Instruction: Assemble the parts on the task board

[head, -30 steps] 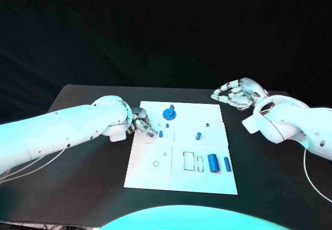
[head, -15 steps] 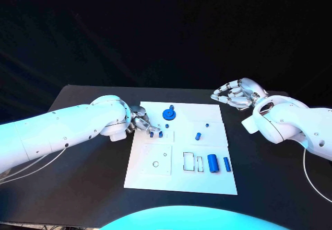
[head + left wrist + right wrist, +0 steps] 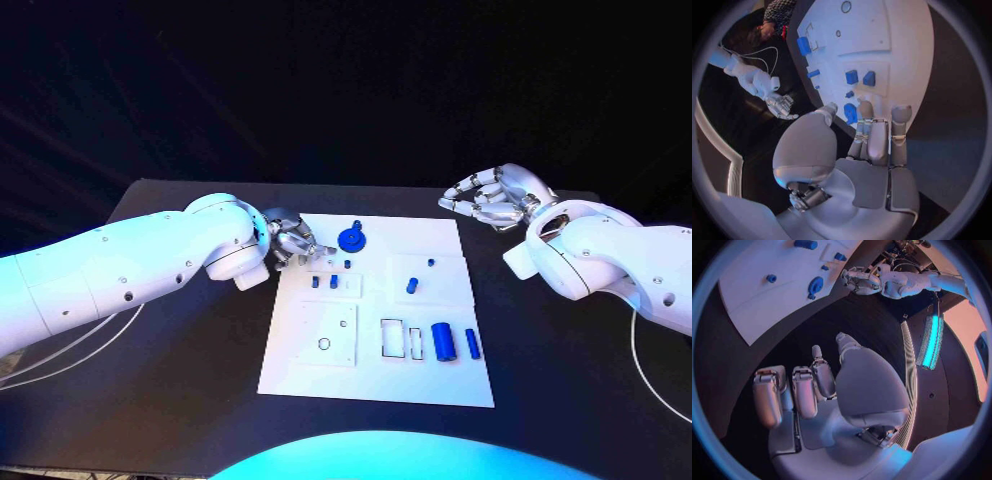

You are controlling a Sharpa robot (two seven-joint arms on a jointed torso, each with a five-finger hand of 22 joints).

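Head view — left hand (image 3: 293, 240) empty, fingers apart, over white board's (image 3: 378, 375) edge, blue disc (image 3: 351, 238) just beside its fingertips, right hand (image 3: 493, 197) curled shut, empty, off the board.

Head camera looks down; both wrist cameras, seemingly lower, share the task board (image 3: 378, 300).

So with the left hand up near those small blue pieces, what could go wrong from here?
The left hand hovers over the task board's far left corner, holding nothing I can see. Its fingers are close to the round blue part and two small upright parts; reaching in could knock them. The right hand sits off the board, unable to steady it.
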